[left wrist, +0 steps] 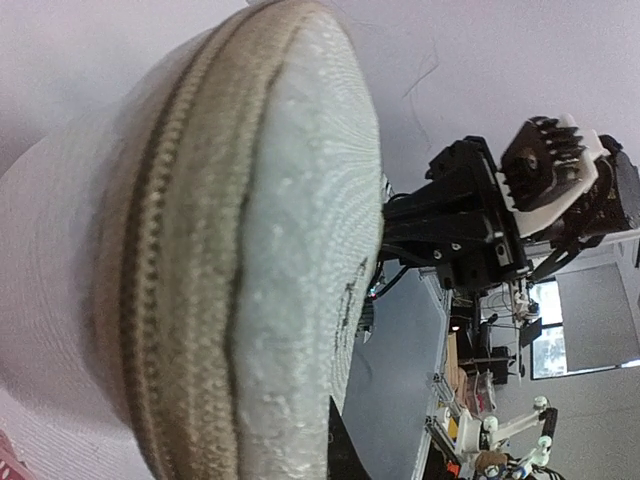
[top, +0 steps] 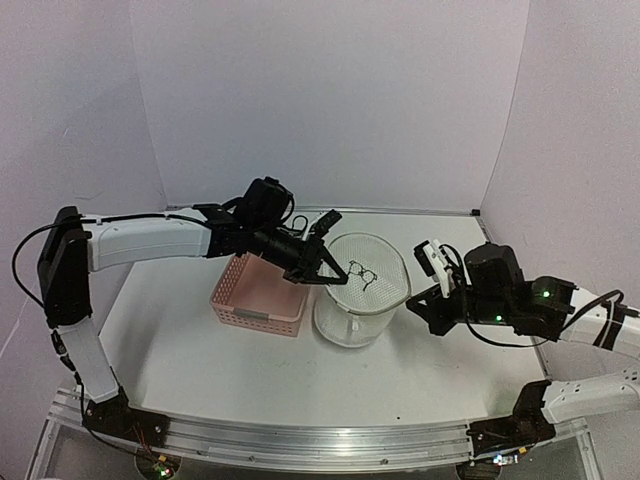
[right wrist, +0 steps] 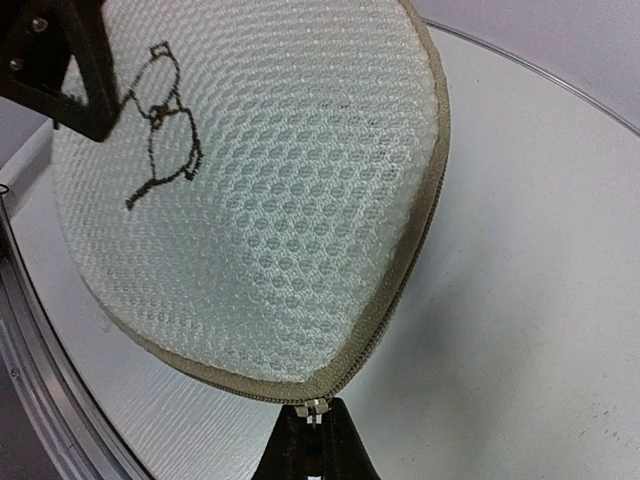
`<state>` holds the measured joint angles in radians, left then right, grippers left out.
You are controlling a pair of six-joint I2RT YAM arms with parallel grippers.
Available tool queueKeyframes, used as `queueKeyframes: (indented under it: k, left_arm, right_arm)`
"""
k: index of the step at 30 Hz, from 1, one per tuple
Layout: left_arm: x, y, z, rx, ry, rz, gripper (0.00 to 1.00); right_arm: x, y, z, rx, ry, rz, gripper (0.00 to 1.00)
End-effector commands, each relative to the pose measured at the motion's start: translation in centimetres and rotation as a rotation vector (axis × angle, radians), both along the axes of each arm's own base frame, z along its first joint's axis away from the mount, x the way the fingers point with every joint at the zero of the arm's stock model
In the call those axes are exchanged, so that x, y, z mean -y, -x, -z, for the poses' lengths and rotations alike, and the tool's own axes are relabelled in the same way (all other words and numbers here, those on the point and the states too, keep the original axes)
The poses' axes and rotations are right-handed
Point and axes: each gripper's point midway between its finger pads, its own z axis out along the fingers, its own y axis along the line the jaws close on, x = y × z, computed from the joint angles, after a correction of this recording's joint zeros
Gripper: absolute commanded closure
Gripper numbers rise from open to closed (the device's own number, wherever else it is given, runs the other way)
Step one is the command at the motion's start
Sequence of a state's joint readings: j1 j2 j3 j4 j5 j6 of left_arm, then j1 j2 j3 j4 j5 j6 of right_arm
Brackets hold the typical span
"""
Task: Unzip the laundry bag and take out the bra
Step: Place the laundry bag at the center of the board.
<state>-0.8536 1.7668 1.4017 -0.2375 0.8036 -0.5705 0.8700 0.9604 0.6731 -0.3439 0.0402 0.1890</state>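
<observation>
A white table (top: 180, 350) stands against plain pale walls (top: 330, 100). Near its middle the bag (top: 362, 300) stands as a drum, one round face up, with a black outline drawing (top: 362, 274) on that face. A pink basket (top: 255, 300) sits just beside it on the left.

The left arm (top: 150, 240) rises from its base, bends at the elbow and stretches across above the basket. Its wrist tilts down toward the bag's upper left rim. The left gripper (top: 335, 270) meets that rim with its fingers drawn together, seemingly nipping the edge of the top face. Its own camera is filled by mesh and the tan zip seam (left wrist: 150, 300), so the pinch itself is not plainly seen.

The right arm (top: 590, 325) lies low, folded back on itself, with its forearm pointing left at the bag's right side. The right gripper (right wrist: 318, 430) is closed tight on the small metal zip pull (right wrist: 316, 405), at the edge of the top face where the seam runs round.
</observation>
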Motion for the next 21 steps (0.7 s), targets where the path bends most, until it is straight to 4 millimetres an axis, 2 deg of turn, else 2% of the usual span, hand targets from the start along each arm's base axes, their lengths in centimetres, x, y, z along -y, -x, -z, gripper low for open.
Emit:
queueKeyframes:
  k: [1,7,13,17,21]
  left_arm:
    - [0.6,-2.7,-1.2,0.043,0.039,-0.003,1.00]
    - [1.3,-4.3,0.9,0.001,0.016,-0.013,0.99]
    - [0.8,-6.5,1.8,-0.018,0.008,-0.047,0.90]
    - [-0.2,-8.5,2.3,-0.035,-0.013,-0.115,0.76]
    - [-1.6,-9.5,1.6,-0.018,-0.031,-0.201,0.58]
  right_arm:
    - [-0.4,0.4,-0.9,-0.034,-0.143,0.044,1.00]
    - [-0.2,0.3,1.5,-0.099,-0.193,0.118,1.00]
    - [0.4,0.0,4.0,-0.152,-0.210,0.211,1.00]
    - [0.4,-0.3,4.8,-0.189,-0.253,0.267,1.00]
    - [0.2,-0.8,4.6,-0.223,-0.330,0.335,1.00]
